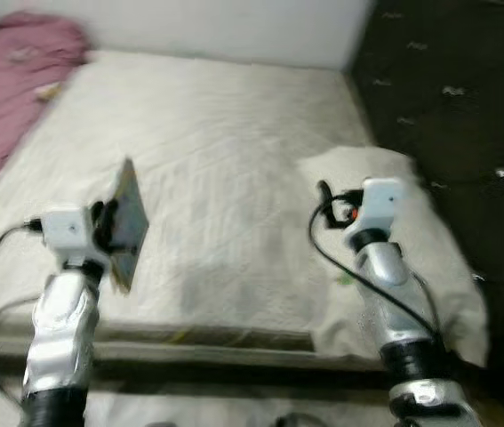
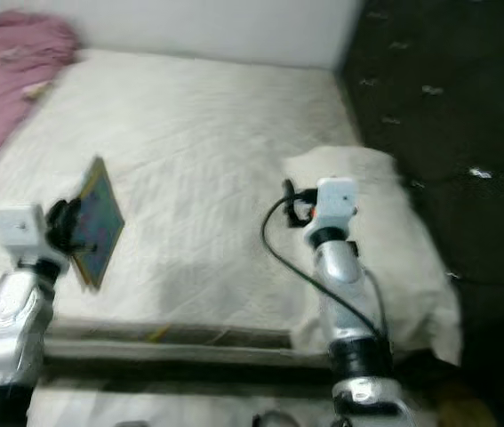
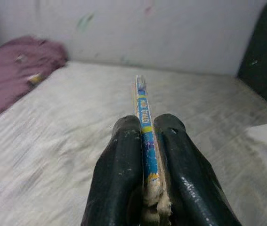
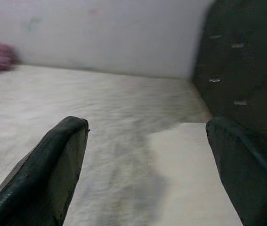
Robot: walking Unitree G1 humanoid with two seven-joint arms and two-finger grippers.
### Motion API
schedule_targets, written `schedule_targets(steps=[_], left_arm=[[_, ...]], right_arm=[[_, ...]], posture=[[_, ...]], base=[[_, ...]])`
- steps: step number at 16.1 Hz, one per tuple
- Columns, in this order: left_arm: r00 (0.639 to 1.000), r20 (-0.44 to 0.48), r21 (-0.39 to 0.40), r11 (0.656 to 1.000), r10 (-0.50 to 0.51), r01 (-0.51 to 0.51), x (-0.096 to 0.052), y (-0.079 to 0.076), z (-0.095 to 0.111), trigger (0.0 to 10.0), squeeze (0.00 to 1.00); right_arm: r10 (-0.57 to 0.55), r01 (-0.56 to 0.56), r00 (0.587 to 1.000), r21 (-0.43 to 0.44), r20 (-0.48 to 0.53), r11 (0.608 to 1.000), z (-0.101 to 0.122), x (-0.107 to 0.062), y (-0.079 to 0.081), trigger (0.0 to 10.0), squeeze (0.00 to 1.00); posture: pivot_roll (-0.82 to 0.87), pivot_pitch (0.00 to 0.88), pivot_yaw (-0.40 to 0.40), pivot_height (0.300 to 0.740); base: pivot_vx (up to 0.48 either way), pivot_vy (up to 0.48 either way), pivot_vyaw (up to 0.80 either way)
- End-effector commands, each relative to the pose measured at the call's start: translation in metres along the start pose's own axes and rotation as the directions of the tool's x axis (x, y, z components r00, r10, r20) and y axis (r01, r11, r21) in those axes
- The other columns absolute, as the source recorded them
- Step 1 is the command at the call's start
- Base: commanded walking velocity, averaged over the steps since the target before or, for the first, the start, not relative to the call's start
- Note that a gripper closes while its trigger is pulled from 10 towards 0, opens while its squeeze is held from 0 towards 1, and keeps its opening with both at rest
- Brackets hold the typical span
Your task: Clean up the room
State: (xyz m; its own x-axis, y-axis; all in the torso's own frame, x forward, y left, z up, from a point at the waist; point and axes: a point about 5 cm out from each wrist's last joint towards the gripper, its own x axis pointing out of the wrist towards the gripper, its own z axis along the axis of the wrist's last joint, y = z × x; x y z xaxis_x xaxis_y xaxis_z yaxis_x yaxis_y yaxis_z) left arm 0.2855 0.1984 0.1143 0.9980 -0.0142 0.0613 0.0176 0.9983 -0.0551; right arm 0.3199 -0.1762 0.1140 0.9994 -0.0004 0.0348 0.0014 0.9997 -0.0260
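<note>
Setting: a bed with a bare off-white mattress (image 1: 234, 169), seen from its near edge; pale wall along the far side, dark speckled surface (image 1: 465, 107) to the right.

Left gripper (image 3: 145, 155): raised over the near-left part of the mattress, fingers (image 3: 119, 179) clenched on a thin book (image 1: 127, 222).

Book: flat and thin, blue and yellow cover, worn pale edge. Held on edge, tilted, its upper corner leaning toward the far side. In the left wrist view the spine runs straight out between the two black fingers, blue with yellow lettering, frayed at the near end. Clear of the mattress, held above it.

Right gripper (image 4: 147, 155): held over the near-right of the bed, above the pillow; jaws released, the two fingers (image 4: 53, 165) standing wide apart, nothing between them.

Pillow (image 1: 420, 258): white, lying at the near-right corner of the mattress, reaching to the right edge of the bed.

Pink bedding (image 1: 12, 89): crumpled heap at the far-left, along the left edge of the mattress, well apart from both grippers.

Cables: black leads loop from each wrist back down along the silver arms.

Image quality: head views somewhat blurred.
</note>
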Motion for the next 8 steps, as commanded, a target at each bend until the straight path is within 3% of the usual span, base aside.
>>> schedule_targets(steps=[1, 4, 8], left_arm=[[1.0, 0.012, 0.022, 1.0, -0.003, 0.003, -0.0016, 0.0032, 0.0033, 10.0, 0.0], [1.0, 0.013, 0.027, 1.0, -0.009, 0.009, -0.0015, 0.0034, 0.0038, 10.0, 0.0], [1.0, 0.019, 0.038, 0.999, -0.02, 0.019, -0.0002, 0.0017, 0.0046, 10.0, 0.0]], right_arm=[[0.006, -0.006, 1.0, 0.013, 0.017, 1.0, 0.0059, 0.0036, 0.004, 10.0, 0.0], [0.001, -0.001, 1.0, 0.031, -0.001, 1.0, 0.0021, 0.0009, 0.0035, 10.0, 0.0], [-0.01, 0.01, 1.0, 0.035, 0.002, 0.999, 0.0033, 0.0025, 0.0011, 10.0, 0.0]], posture=[[0.06, 0.025, -0.064, 0.74], [0.06, 0.024, -0.062, 0.74], [0.06, 0.022, -0.06, 0.74]], base=[[0.0, 0.0, 0.0], [0.0, 0.0, 0.0], [0.0, 0.0, -0.8]])
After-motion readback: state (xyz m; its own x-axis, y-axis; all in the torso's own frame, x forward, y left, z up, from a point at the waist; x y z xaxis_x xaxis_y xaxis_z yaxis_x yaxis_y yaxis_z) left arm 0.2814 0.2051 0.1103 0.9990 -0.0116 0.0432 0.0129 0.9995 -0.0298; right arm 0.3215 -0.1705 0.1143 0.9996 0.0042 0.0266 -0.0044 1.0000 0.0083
